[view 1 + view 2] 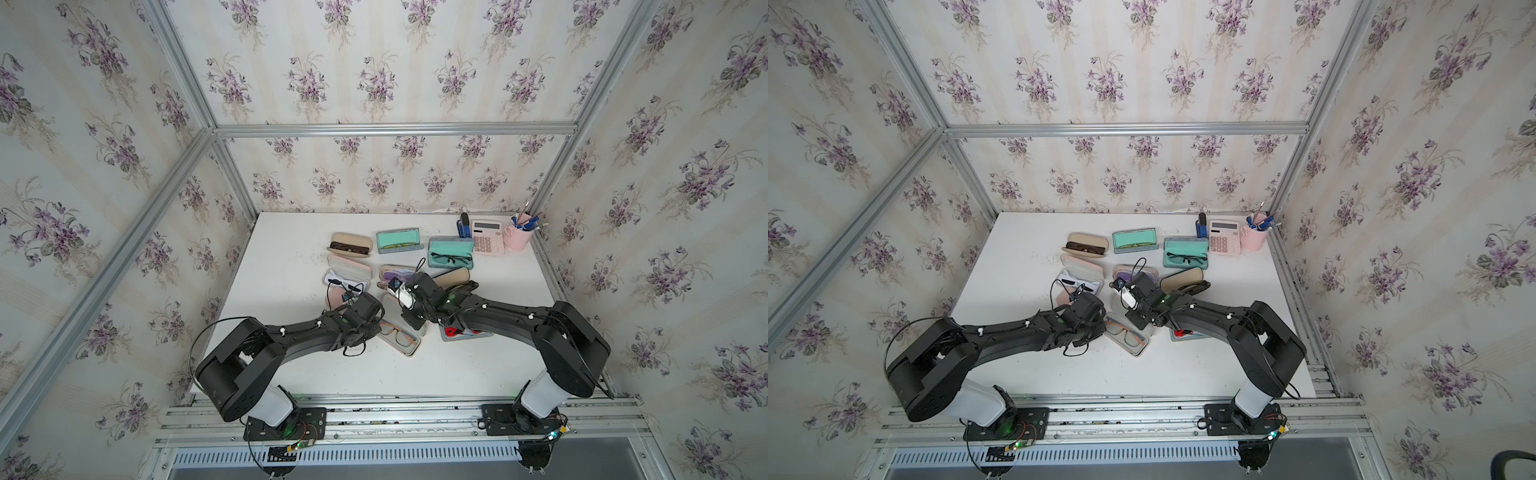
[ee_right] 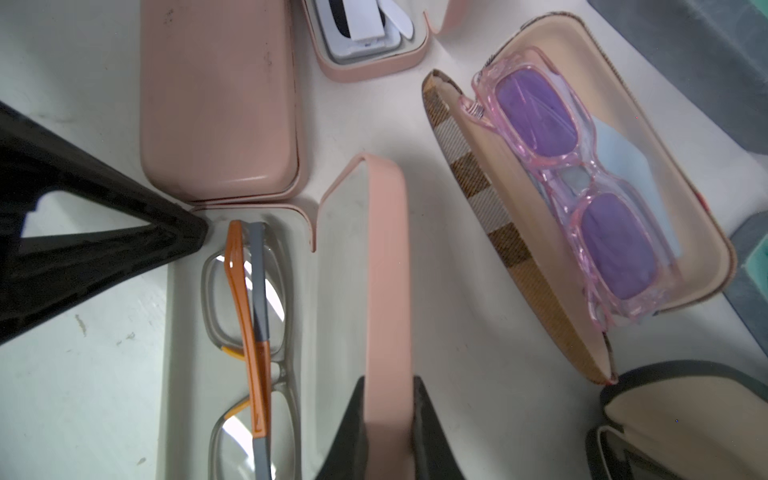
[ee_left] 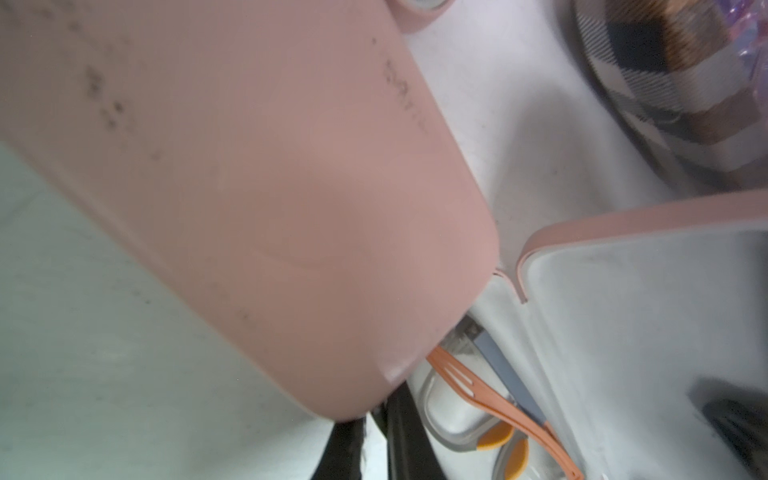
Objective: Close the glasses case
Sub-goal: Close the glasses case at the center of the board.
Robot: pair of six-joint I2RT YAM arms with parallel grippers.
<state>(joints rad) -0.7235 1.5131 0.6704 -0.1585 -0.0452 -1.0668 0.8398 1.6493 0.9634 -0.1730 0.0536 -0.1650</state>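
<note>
The glasses case (image 2: 187,374) is pink outside and pale grey inside. It lies open near the table's front middle in both top views (image 1: 401,340) (image 1: 1130,340). Orange-and-grey glasses (image 2: 249,311) (image 3: 478,386) rest in its tray. The lid (image 2: 382,249) stands up on edge, and my right gripper (image 2: 388,380) is shut on its rim, one finger on each side. My left gripper (image 3: 376,419) is shut on the tray's wall. Its fingertip (image 2: 195,232) sits at the tray's corner, beside a closed pink case (image 2: 216,104) (image 3: 249,166).
A plaid case with pink-purple glasses (image 2: 582,187) lies just past the lid. A pink case with white glasses (image 2: 365,41) and a dark case (image 2: 685,424) are close by. Two teal cases (image 1: 399,241) (image 1: 451,253), a calculator (image 1: 487,237) and a pen cup (image 1: 517,237) stand further back.
</note>
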